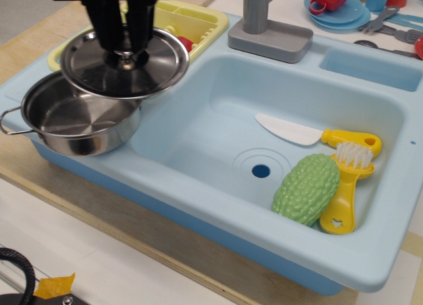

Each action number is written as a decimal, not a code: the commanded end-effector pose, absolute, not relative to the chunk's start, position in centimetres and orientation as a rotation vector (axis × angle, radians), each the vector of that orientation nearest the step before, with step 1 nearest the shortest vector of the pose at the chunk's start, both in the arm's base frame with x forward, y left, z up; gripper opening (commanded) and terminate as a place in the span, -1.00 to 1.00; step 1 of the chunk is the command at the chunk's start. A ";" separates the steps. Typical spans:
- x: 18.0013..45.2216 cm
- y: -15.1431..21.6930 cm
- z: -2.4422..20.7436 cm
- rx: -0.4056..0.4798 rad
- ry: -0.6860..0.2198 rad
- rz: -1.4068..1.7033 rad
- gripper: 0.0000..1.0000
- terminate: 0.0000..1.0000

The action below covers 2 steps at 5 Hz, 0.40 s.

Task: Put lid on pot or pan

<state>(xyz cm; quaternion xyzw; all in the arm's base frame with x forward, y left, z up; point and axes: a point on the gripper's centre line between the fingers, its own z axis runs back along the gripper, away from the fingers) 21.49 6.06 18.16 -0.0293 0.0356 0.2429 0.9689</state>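
Observation:
The shiny steel lid [149,70] hangs in the air, held by its centre knob in my black gripper [125,56], which is shut on it. The lid is roughly level and overlaps the upper right part of the steel pot [73,120], a little above its rim. The pot stands on the left ledge of the light blue sink [198,179], with one wire handle showing at its left. The lid hides the pot's far right rim.
A yellow dish rack [192,24] stands behind the pot. The sink basin holds a white-bladed toy knife [310,133], a green vegetable [305,189] and a yellow brush [347,186]. A grey faucet base [269,34] sits at the back. Toy dishes [340,8] lie at the top right.

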 end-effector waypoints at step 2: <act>19.6 8.9 17.4 -0.082 0.065 0.562 -1.00 -1.00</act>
